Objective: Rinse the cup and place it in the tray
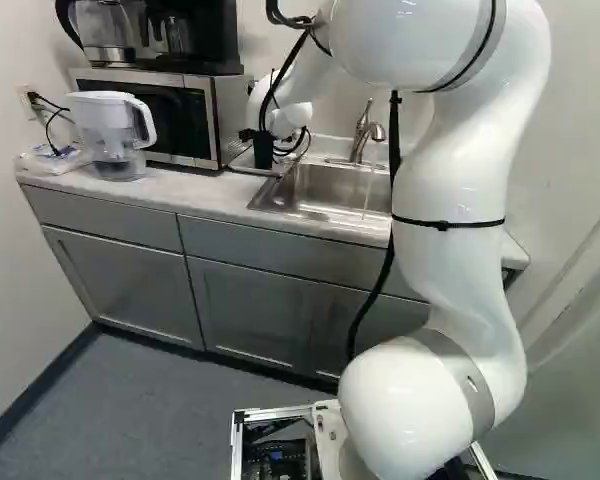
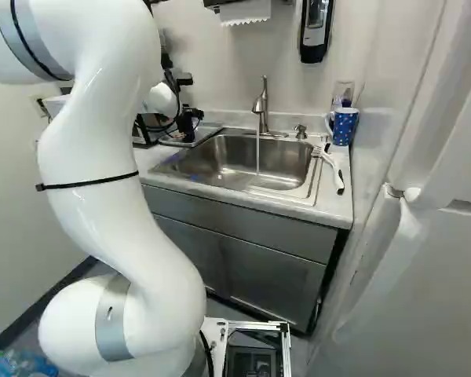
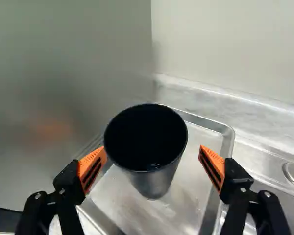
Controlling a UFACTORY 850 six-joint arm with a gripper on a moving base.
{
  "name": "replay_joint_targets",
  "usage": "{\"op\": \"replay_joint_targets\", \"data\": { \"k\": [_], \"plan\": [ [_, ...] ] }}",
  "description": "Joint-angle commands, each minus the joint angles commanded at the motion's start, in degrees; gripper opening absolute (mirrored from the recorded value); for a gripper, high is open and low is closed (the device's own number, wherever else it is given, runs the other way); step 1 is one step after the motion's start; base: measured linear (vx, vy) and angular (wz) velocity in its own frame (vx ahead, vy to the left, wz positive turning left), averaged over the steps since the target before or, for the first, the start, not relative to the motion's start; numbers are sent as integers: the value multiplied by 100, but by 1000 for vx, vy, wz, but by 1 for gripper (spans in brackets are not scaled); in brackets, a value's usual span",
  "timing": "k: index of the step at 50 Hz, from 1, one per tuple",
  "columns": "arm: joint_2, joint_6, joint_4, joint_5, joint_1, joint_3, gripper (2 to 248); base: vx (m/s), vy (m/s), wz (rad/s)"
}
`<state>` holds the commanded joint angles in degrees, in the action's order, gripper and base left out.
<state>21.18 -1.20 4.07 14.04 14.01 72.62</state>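
One dark cup (image 3: 146, 142), one metal tray (image 3: 186, 200), one gripper (image 1: 267, 142). Cup stands upright on the tray, mouth up, base down, long axis vertical. Jaws wide, one either side of the cup, no grip: one orange pad (image 3: 93, 169) right by its wall, contact uncertain; the other pad (image 3: 213, 166) clearly apart. Tray sits on the surface (image 1: 180, 190), between one microwave (image 1: 215, 115) and one sink (image 2: 228, 161). One faucet (image 2: 261, 106), a thin stream of water (image 2: 257, 153) falling into the sink. Far side of the sink: one blue dotted mug (image 2: 345, 126), one brush (image 2: 334, 173) in front. One pitcher (image 1: 110, 130), before the microwave at the left of the left base view.
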Motion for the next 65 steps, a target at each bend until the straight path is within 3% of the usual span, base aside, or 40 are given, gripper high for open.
{"op": "replay_joint_targets", "data": {
  "k": [65],
  "plan": [
    [-506, 0, 0, 0, -25, 209, 247, 0, 0, 0]
  ]
}}
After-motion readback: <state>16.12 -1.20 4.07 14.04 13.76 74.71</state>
